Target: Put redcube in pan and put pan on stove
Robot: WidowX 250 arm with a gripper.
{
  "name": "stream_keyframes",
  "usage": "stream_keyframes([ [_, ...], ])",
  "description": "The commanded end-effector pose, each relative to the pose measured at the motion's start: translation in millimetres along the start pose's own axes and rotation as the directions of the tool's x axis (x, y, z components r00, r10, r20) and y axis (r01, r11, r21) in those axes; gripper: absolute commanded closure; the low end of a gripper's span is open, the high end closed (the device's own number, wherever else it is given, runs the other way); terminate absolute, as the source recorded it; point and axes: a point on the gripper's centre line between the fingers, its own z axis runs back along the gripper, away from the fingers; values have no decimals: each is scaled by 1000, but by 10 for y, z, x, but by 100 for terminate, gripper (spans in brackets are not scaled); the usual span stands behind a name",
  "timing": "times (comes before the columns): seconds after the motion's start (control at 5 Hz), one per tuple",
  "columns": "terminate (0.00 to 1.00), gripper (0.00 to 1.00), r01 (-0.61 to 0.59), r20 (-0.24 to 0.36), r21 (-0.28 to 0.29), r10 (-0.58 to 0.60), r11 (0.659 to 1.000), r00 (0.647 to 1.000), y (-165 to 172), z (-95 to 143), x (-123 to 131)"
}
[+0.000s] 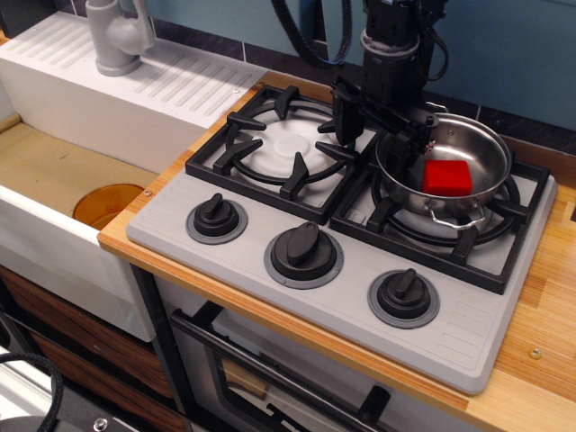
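A white sink [54, 193] fills the left of the frame, its ribbed drainboard [135, 67] running along the upper left with a grey tap [117, 36] standing on it and an orange disc [103, 202] lying in the basin. A wooden counter [540, 351] crosses from centre to lower right.

On the counter sits the grey stove [468, 346], taking up the middle and right of the frame. It has two black grates, the left one [283, 148] bare over its white burner disc, and three black knobs [304, 252] in a row along the near edge. An oven door [270, 378] shows below, at the bottom of the frame.

The steel pan [481, 148] rests on the right grate, right of centre in the upper half, its wire handle pointing toward the near edge. The redcube [447, 177] lies inside the pan, on its floor.

The black gripper [373, 121] hangs from the top of the frame over the pan's left rim. Its fingers are spread and hold nothing: one [346, 117] stands outside the pan over the gap between the grates, the other [402, 142] sits at the rim, left of the redcube and not touching it.
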Motion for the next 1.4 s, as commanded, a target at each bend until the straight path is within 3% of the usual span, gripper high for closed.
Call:
stream_keyframes([
  [0.0, 0, 100, -37, -4, 2, 37, 999, 999, -78, 62, 7],
  [0.8, 0, 100, -48, -55, 30, 50, 998, 997, -188, 404, -117],
  [1.2, 0, 100, -37, -95, 64, 43, 997, 995, -108, 833, -140],
])
